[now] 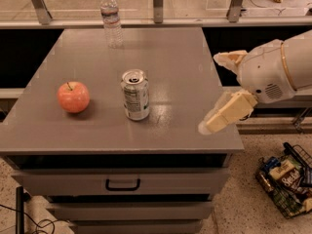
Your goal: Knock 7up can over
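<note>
Grey table (185, 72): 1 7up can (135, 95), 1 apple (73, 97), 1 bottle (112, 18); end effector (211, 92) rt

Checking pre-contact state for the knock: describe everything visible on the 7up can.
The small aluminium 7up can, with a silver top, a pull tab and a pale whitish-green printed label, stands upright near the middle of the grey table top, toward its front. No dents show. Only the table touches it. A red apple sits apart on its image-left, and a clear plastic water bottle stands far behind. The robot's cream claw hangs open at the table's right edge, clear of the can.
</note>
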